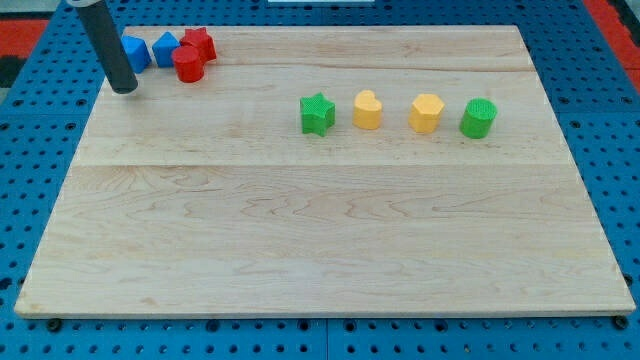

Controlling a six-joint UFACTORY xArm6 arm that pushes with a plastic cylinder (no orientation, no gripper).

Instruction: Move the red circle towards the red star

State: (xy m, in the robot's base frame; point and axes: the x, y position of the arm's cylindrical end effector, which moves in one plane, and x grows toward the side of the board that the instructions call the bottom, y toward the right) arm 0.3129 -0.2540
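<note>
At the view's top left: my tip (124,90) rested on the board (320,230); it is a bare rod, with no jaws.
Red circle (188,64): right of my tip, apart from it.
Red star (200,42): touching the circle, just behind.
Blue blocks (150,50): between tip and circle.

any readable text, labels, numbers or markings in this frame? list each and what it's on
None. No words, numbers, brands or signs show on the wooden board, on my tip, or on any block: red circle, red star, two blue blocks, green star, two yellow blocks, green cylinder.
</note>
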